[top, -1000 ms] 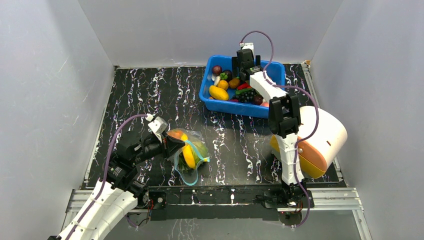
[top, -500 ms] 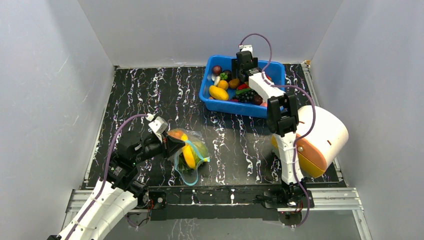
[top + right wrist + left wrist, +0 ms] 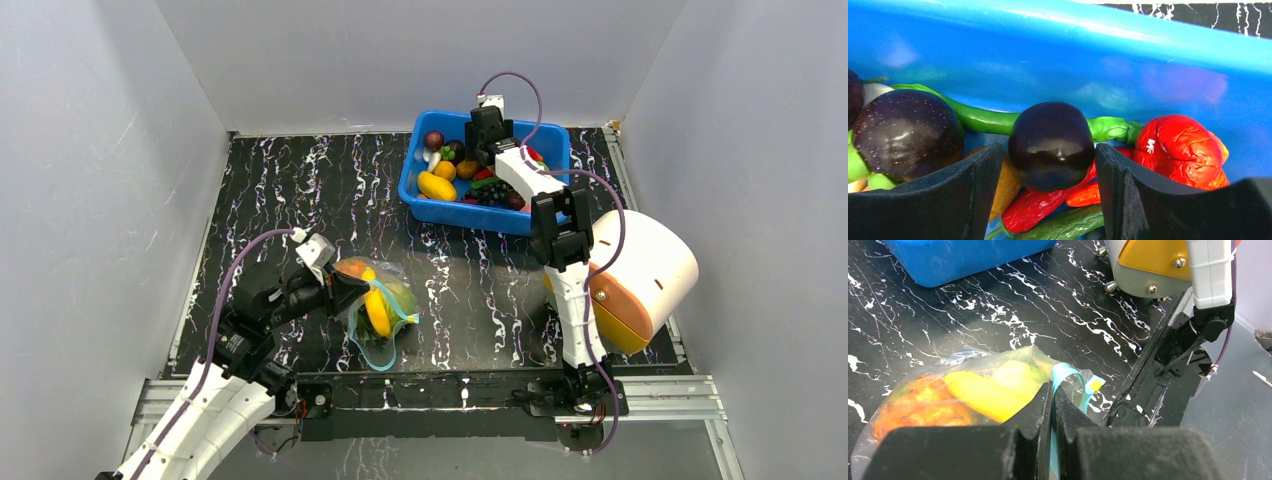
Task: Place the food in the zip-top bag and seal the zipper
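Right gripper (image 3: 1048, 150) moved slightly farther into blue bin (image 3: 1098, 60) | only its wrist view shows fingers wide around dark purple fruit (image 3: 1051, 131) | left gripper (image 3: 1053, 396) pinches zipper (image 3: 1064, 374) of zip-top bag (image 3: 965, 354), near-left.

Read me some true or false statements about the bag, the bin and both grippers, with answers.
1. The fingers of the left gripper pinch the zipper. True.
2. The zip-top bag is empty. False: yellow and orange food shows inside.
3. The right gripper is inside the blue bin, fingers either side of a dark purple fruit. True.
4. The blue bin stands at the table's near left corner. False: it is at the far side, right of centre.
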### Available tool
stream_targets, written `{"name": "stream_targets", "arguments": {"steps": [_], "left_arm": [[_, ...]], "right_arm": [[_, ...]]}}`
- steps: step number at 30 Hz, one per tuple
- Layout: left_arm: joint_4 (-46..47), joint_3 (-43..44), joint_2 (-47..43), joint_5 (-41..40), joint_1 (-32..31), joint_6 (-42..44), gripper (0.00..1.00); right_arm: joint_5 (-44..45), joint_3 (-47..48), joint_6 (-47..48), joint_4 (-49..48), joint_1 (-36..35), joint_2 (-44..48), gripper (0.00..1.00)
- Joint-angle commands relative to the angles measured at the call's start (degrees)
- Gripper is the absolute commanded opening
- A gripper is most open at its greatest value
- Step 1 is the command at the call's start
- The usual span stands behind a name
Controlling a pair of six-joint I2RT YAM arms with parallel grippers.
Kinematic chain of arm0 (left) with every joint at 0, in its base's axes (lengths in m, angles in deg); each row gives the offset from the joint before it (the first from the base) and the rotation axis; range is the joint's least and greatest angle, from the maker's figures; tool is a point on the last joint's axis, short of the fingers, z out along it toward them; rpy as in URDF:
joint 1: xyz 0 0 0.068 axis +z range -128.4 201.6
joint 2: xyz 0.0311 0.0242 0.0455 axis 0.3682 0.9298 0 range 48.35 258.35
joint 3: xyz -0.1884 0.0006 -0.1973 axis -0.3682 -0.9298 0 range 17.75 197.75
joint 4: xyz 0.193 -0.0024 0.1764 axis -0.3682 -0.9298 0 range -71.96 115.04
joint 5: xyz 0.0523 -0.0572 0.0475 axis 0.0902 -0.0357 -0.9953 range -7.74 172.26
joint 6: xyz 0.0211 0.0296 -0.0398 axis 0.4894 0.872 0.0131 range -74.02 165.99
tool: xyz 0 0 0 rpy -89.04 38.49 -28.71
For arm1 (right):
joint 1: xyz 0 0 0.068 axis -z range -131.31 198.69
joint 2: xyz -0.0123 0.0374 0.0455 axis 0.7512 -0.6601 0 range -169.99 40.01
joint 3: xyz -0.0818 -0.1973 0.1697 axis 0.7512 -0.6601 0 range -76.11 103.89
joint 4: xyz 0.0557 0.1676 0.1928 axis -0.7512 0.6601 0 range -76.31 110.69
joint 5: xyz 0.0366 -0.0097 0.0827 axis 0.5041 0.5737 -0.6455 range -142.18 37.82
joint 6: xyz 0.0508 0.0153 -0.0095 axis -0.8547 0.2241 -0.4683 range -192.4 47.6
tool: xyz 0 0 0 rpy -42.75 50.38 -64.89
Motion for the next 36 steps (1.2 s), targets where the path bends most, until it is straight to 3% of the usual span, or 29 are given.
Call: {"name": "stream_targets", "arguments": {"steps": [1, 6, 16, 25, 36], "left_arm": [[1.0, 0.1, -1.2, -0.2, -0.2, 0.6, 0.0], [1.0, 0.1, -1.5, -0.4, -0.2, 0.7, 0.0], [1.8, -0.3, -1.8, -2.8, -0.2, -1.5, 0.0], [3.7, 4.1, 1.8, -5.6, -0.1, -2.6, 0.0], [7.8, 8.5, 6.7, -7.8, -0.2, -10.0, 0.0]], "right_arm": [[2.3, 3.9, 0.9, -0.7, 0.6, -1.0, 0.61], [1.3, 3.2, 1.0, -1.2, 0.6, 0.2, 0.46], [-6.0, -3.1, -0.7, -0.4, 0.5, 8.8, 0.36], [-13.4, -17.6, -3.5, -1.6, 0.5, 23.1, 0.35], [-26.3, -37.2, -8.8, -1.5, -0.3, 44.9, 0.37]]}}
